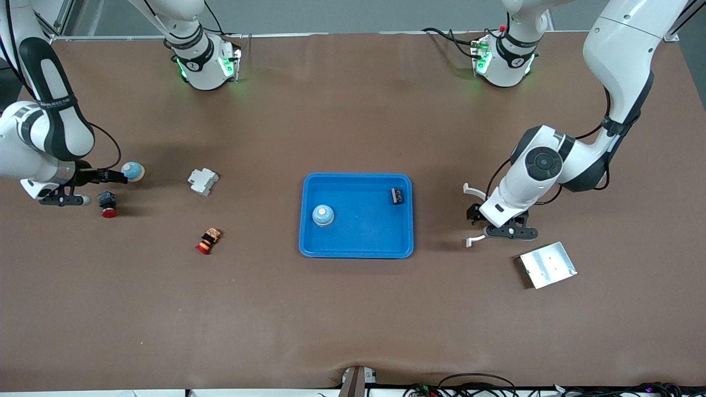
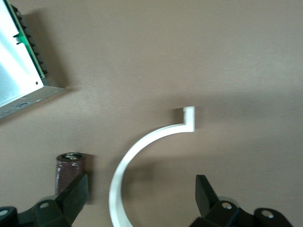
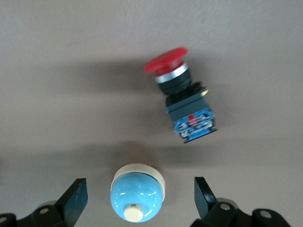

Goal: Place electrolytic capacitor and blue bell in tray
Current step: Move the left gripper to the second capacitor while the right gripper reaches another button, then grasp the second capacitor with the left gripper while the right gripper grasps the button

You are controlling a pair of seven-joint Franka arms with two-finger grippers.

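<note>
Between the spread fingers of the right hand point(image 3: 137, 198) sits a blue bell point(image 3: 138, 193), lined up for a pinch; a red-capped push button point(image 3: 185, 101) lies just past it. Beside the left hand point(image 2: 142, 201), also spread and low over the desk point(image 1: 353, 309), lies the electrolytic capacitor point(image 2: 70, 171). Well apart, the tray point(image 1: 309, 242) already holds another bell point(image 1: 323, 215).

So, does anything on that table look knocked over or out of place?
Only mildly: the red push button beside the loose blue bell, the second push button nearer the camera and the capacitor all lie tipped on their sides. Nothing looks spilled or broken.
</note>
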